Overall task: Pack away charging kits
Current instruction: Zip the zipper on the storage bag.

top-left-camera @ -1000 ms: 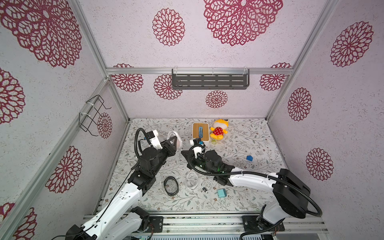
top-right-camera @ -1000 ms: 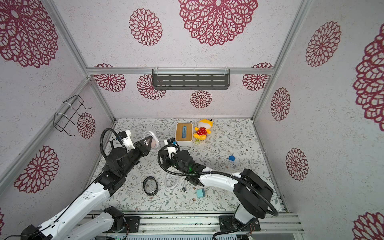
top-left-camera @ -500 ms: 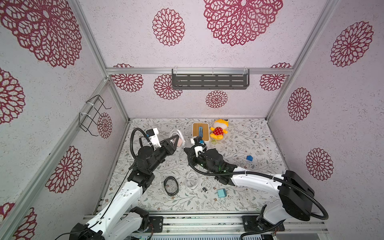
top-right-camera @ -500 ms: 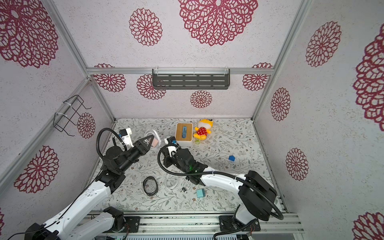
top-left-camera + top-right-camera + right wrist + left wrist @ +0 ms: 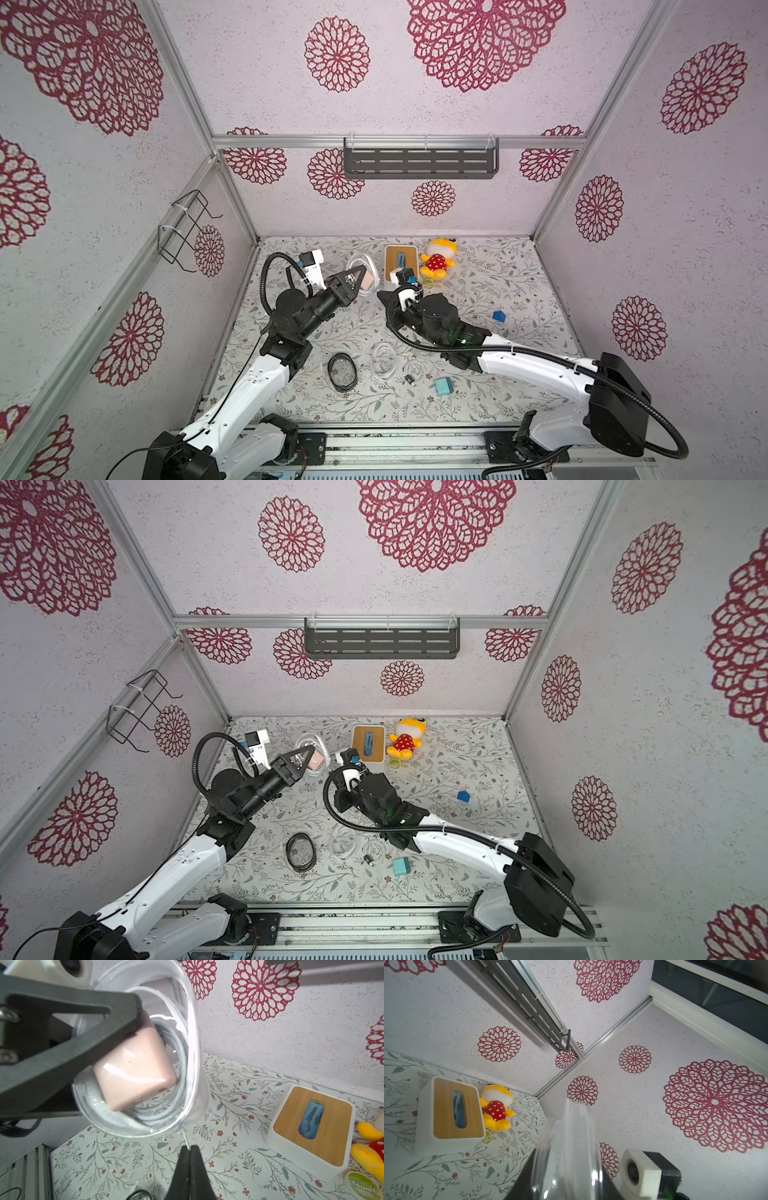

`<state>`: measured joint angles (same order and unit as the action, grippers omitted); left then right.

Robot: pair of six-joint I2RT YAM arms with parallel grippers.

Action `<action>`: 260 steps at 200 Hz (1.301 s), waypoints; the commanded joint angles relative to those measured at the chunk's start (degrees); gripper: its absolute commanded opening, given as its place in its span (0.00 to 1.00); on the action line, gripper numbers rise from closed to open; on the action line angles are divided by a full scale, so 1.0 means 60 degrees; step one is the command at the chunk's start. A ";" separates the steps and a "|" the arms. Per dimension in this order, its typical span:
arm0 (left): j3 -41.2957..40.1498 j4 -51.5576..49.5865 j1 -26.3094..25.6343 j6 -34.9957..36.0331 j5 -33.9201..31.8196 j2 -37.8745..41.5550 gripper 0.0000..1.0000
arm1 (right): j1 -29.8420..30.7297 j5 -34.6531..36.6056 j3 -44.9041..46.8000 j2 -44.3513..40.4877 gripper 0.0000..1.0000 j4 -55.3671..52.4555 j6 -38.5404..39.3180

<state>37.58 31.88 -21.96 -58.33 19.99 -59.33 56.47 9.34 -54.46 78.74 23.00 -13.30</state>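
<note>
L jaws grip clear tub [image 5: 135,1126] w/ pink adapter [image 5: 135,1072]; box [image 5: 301,1157] nearby.

Place: a robot lab test cell is indicated.
Walls: patterned panels [image 5: 257,75] are held in aluminium framing [image 5: 291,142].
Base: left arm [image 5: 249,386] and right arm [image 5: 540,370] are mounted on a rail [image 5: 407,446].

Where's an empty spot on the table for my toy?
The back right corner, between the plush toy and the blue block, is bare. So is the strip in front of the teal adapter. It's crowded around the black ring and clear rings.
</note>
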 commanded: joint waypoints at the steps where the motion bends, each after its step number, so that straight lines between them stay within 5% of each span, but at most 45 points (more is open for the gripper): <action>1: -0.0231 0.1357 0.0067 -0.0580 0.0630 0.0384 0.00 | -0.0178 0.0778 -0.0050 -0.0868 0.00 0.0258 0.0450; 89: -0.0666 0.2578 -0.0141 -0.0972 0.0844 0.1740 0.00 | 0.1125 0.0428 -0.1475 -0.1402 0.00 -0.0689 0.2114; 113: -0.0915 0.2557 -0.0141 -0.1016 0.0582 0.2319 0.20 | 0.1452 0.0547 -0.2127 -0.1150 0.00 -0.1060 0.2451; 196: -0.0682 0.2083 -0.0175 -0.0899 0.0621 0.2857 0.56 | 0.2740 0.0775 -0.3392 -0.0272 0.00 -0.1358 0.3113; 260: -0.0380 0.1192 -0.0167 -0.0753 0.0184 0.2894 0.34 | 0.3084 0.0742 -0.2901 -0.0228 0.00 -0.1014 0.3008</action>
<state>33.21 42.76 -22.61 -63.61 21.52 -42.26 73.36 14.04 -72.44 77.93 12.73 3.70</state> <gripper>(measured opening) 0.354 0.054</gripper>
